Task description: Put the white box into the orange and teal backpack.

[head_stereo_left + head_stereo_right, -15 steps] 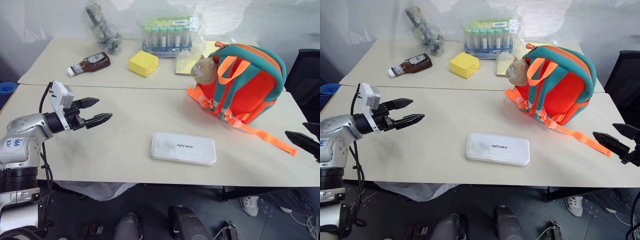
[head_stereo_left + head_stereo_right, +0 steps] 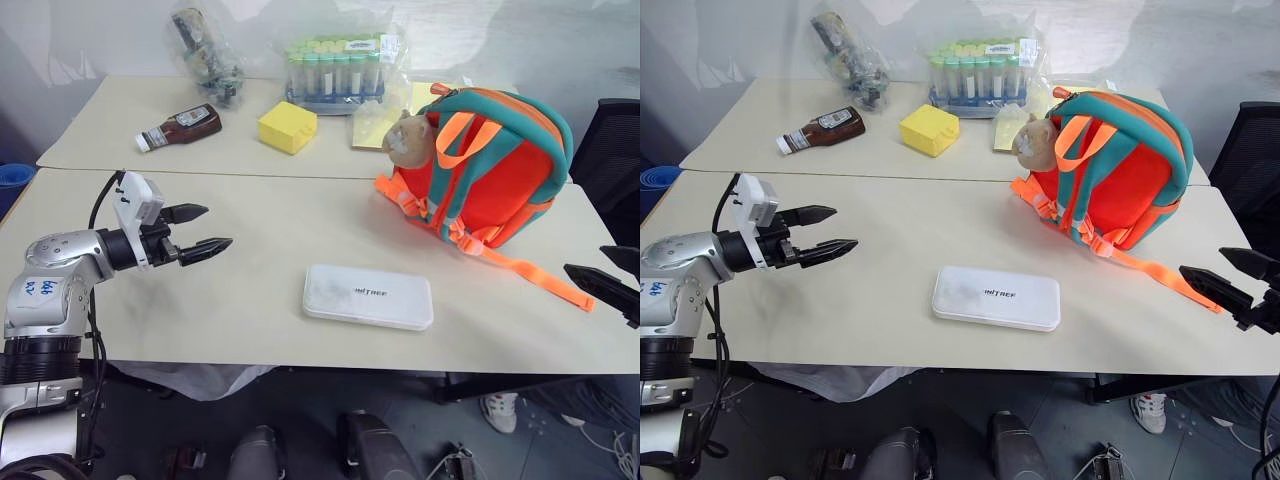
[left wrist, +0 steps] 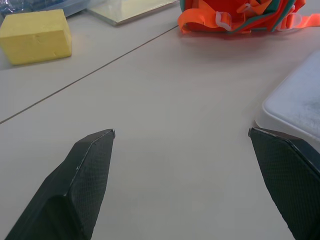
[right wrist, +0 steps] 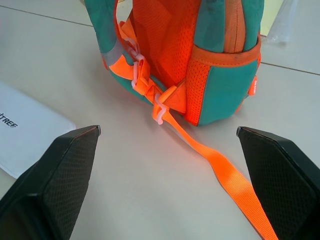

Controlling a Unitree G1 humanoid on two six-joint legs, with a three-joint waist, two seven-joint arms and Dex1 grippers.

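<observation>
White and flat, the white box (image 2: 368, 296) lies near the front edge of the table (image 2: 250, 300), about midway along it, lettering up and untouched. Its low profile is the likely trouble: judged from here, fingers closing across it could skate over the rounded corners or push it towards the front edge instead of lifting it. The left gripper (image 2: 205, 230) hangs over the table's left part, jaws wide apart and empty, well apart from the box. The right gripper (image 2: 1232, 278) sits off the right front corner, jaws likewise spread and holding nothing.

Further back, towards the right edge, the orange and teal backpack (image 2: 490, 165) stands upright with its tan plush animal (image 2: 407, 138) facing the middle. No open mouth can be made out, so it may need unzipping and steadying; it looks soft enough to topple if pushed. Its loose orange strap (image 2: 530, 272) trails towards the right front corner, where the right gripper could snag it.

On the far table (image 2: 120, 120), clear of the route, are a yellow block (image 2: 287, 126), a brown sauce bottle (image 2: 180, 128), a rack of tubes (image 2: 338, 68) and a clear bag of odds (image 2: 205, 55).
</observation>
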